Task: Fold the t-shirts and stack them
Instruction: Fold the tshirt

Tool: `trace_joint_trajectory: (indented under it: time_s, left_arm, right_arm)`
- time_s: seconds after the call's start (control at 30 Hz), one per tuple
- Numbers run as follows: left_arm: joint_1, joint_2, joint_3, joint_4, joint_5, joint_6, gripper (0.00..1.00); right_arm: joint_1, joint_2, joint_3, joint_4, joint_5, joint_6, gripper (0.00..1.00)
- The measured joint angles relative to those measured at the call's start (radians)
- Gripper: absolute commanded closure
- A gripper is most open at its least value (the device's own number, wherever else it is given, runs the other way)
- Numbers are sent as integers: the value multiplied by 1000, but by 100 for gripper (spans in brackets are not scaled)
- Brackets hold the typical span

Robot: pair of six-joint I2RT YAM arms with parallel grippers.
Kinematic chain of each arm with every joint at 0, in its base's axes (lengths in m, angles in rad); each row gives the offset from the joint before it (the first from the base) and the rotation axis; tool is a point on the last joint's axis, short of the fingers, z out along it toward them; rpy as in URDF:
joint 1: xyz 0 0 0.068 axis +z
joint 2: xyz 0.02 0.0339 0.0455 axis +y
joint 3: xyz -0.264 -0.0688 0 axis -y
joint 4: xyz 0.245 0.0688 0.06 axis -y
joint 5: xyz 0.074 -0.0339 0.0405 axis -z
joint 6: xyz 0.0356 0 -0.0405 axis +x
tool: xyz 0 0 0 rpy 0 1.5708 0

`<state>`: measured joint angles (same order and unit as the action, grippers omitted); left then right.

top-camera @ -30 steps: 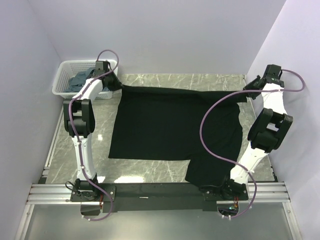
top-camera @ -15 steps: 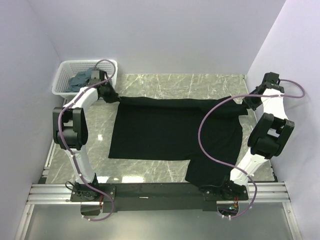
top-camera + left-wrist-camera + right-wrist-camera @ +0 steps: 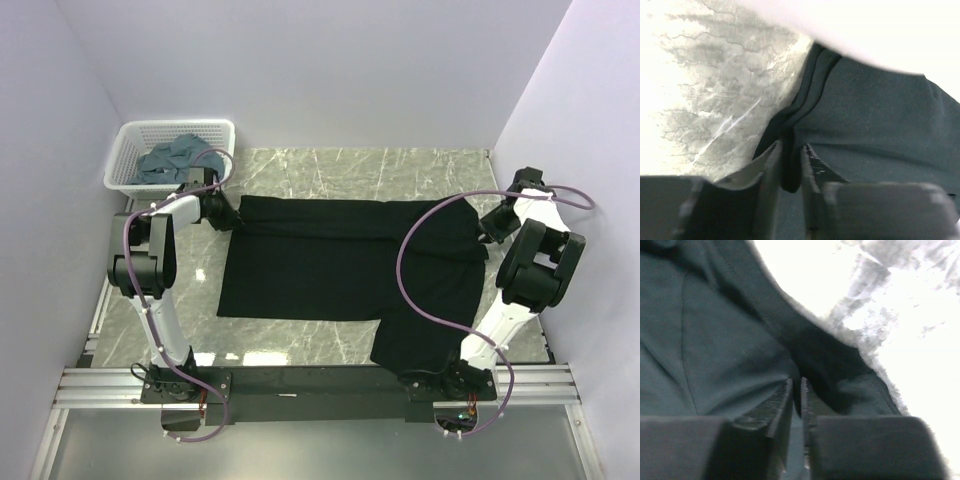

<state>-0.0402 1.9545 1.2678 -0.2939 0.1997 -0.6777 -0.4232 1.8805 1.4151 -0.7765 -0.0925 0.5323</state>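
1. The black t-shirt [image 3: 350, 265] lay spread on the table [image 3: 330, 165]. Your left gripper [image 3: 790, 167] and right gripper [image 3: 796, 395] each pinched its far edge.
2. You probably needed to carry both corners level, with the hem taut, for a square fold.

Quick headcount from where I'm standing: one black t-shirt [image 3: 340, 260], one marble table [image 3: 350, 165], one white lattice basket [image 3: 128, 150]. The blue-grey shirts [image 3: 170, 158] in the basket are just a heap, so I can't tell how many. Two robot arms, a left arm [image 3: 165, 310] and a right arm [image 3: 535, 265], one gripper apiece: left gripper [image 3: 225, 212], right gripper [image 3: 490, 225].
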Motion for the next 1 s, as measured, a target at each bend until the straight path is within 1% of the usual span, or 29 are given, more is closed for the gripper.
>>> trace_joint_trajectory:
  time_s: [0.03, 0.07, 0.13, 0.17, 0.27, 0.43, 0.53, 0.57, 0.63, 0.77, 0.8, 1.0]
  left_arm:
    - [0, 0, 0, 2, -3, 0, 66]
    - [0, 0, 0, 2, -5, 0, 55]
    - [1, -1, 0, 3, -5, -3, 42]
    - [1, -8, 0, 5, -6, -11, 32]
    - [2, -40, -1, -22, -32, -15, 24]
    - [1, -129, 0, -67, -96, -13, 24]
    - [-22, -167, 23, -87, -151, 3, 28]
    - [-40, -169, 39, -87, -176, 11, 31]
    - [-82, -165, 69, -86, -210, 31, 33]
    - [-164, -105, 148, -69, -230, 56, 42]
    - [-177, -78, 171, -58, -230, 61, 43]
    - [-176, 93, 285, -44, -242, 91, 47]
  right_arm:
    - [0, 3, -1, 0, 6, -2, 68]
    - [-1, 4, -2, 1, 12, -2, 65]
    - [-2, 0, -2, 7, 23, -7, 61]
    - [-2, -3, -2, 10, 23, -11, 58]
    - [-3, -23, -1, 28, 16, -26, 55]
    - [0, -85, 1, 120, -48, -60, 55]
    - [3, -96, 2, 204, -109, -64, 55]
    - [6, -95, 2, 232, -127, -66, 55]
    - [11, -88, 3, 282, -155, -67, 56]
    - [18, -37, 29, 368, -196, -66, 56]
    - [19, -14, 42, 383, -203, -66, 56]
    - [20, 150, 158, 417, -224, -67, 56]
